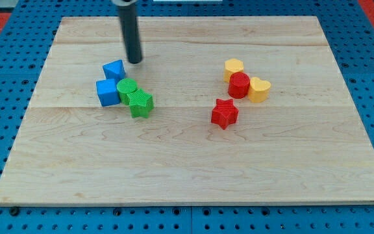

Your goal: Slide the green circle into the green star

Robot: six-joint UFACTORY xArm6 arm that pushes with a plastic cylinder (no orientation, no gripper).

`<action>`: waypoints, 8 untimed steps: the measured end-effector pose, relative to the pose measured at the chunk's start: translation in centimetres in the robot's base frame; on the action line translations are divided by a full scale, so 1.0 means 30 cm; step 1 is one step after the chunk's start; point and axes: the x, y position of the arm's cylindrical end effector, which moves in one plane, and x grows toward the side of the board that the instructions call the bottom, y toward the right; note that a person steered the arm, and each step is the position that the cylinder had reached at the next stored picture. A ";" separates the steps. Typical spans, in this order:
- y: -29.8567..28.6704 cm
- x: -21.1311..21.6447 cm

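The green circle lies left of the board's middle, touching the green star just below and to its right. My tip is above them toward the view's top, a short way up and right of the circle, close to the upper blue block. It touches no block as far as I can tell.
A blue cube touches the green circle on its left. On the right stand a yellow block, a red cylinder, a yellow heart-like block and a red star. The wooden board sits on a blue pegboard.
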 end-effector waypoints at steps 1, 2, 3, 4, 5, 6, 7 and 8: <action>-0.037 0.156; -0.030 0.227; 0.081 0.212; 0.230 0.040; 0.338 0.035; 0.363 0.035; 0.368 0.035; 0.369 0.035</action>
